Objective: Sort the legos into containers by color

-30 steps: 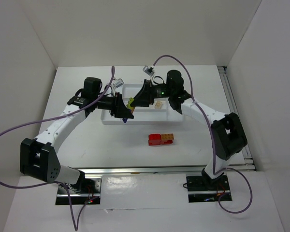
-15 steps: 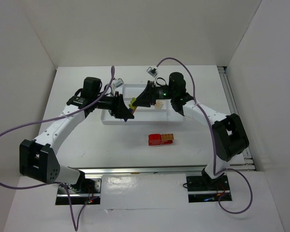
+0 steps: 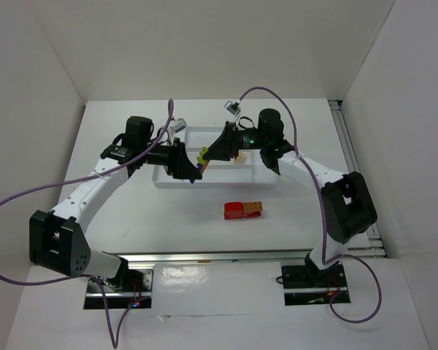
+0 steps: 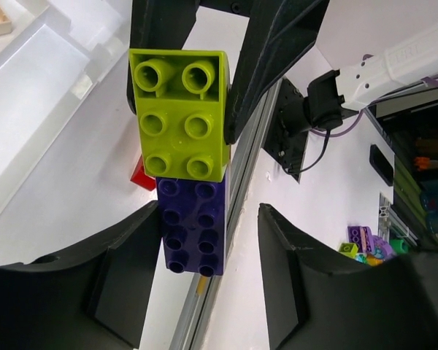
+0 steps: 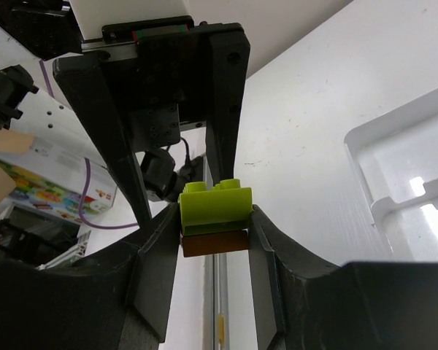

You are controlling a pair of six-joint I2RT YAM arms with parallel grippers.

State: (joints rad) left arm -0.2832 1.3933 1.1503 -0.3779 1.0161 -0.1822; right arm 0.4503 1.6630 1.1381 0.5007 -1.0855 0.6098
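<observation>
Here the right gripper (image 5: 213, 219) is clamped on a lime brick (image 4: 181, 113) that is snapped end to end with a purple brick (image 4: 193, 226). Both are in the air above the tray (image 3: 233, 176). The left gripper (image 4: 209, 211) stands wide around the purple brick, one finger touching it and the other apart. The red and orange bricks (image 3: 243, 209) lie joined on the table (image 3: 168, 219), just in front of the tray.

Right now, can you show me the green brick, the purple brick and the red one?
lime green brick (image 4: 179, 113): left wrist view, middle of its studded face.
purple brick (image 4: 192, 226): left wrist view, middle of its studded face.
red brick (image 3: 233, 210): top external view, its upper face, on the table.
</observation>
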